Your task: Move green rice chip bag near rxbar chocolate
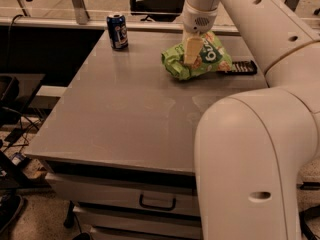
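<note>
The green rice chip bag is a crumpled bright green pouch at the far right of the grey table. My gripper comes down from above and is opening at the bag's top; one pale finger shows in front of it. The bag's lower edge is at or just above the tabletop. The rxbar chocolate is a small flat dark bar lying right behind the bag's right end, touching or nearly touching it and partly hidden by it.
A blue soda can stands at the table's far left corner. My large white arm fills the right foreground and hides the table's right side. Drawers sit under the table front. Chairs and cables stand around the table.
</note>
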`<act>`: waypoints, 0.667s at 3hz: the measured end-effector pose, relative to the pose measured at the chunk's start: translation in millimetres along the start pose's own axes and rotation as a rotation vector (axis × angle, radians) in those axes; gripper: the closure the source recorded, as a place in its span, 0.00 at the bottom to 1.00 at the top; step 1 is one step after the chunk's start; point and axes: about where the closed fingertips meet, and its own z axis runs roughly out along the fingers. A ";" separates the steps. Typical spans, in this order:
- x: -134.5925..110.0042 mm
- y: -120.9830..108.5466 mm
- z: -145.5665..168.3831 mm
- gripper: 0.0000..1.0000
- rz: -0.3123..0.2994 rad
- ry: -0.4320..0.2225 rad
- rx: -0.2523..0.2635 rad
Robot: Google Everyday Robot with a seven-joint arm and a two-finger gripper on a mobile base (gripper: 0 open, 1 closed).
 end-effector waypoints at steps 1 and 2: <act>-2.3 -7.1 3.1 0.20 0.001 -0.009 0.022; -9.8 -22.7 13.5 0.00 -0.003 -0.028 0.067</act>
